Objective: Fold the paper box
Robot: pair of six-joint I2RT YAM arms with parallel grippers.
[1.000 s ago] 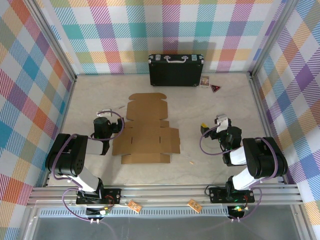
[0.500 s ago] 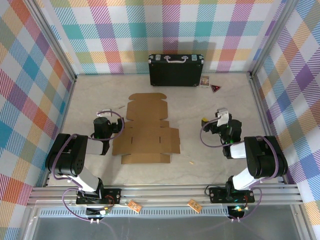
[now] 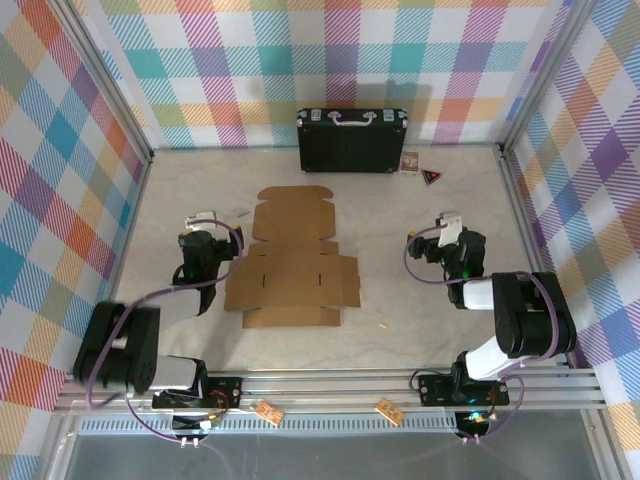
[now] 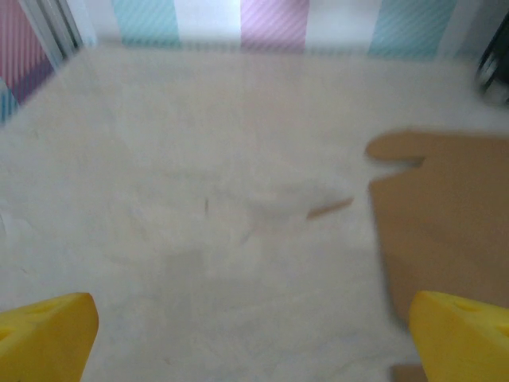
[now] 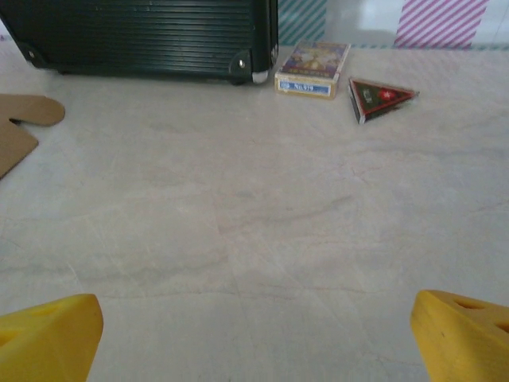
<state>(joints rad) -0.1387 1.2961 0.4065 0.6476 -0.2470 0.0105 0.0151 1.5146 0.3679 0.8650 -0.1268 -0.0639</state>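
The paper box (image 3: 292, 258) lies flat and unfolded in the middle of the table, a brown die-cut cardboard sheet with flaps. Its far-left flaps (image 4: 445, 207) show blurred at the right of the left wrist view, and one rounded flap tip (image 5: 28, 111) at the left edge of the right wrist view. My left gripper (image 3: 200, 232) hovers just left of the sheet, its yellow fingertips (image 4: 48, 334) wide apart over bare table. My right gripper (image 3: 447, 232) is well to the right of the sheet, open, with nothing between its yellow fingertips (image 5: 465, 330).
A black hard case (image 3: 351, 140) with a silver handle stands at the back wall. A small card box (image 5: 312, 68) and a dark triangular piece (image 5: 379, 96) lie beside its right end. A thin sliver (image 4: 329, 208) rests left of the cardboard.
My left arm has swung out and its gripper moved a little forward and left. My right gripper has moved slightly away from me.
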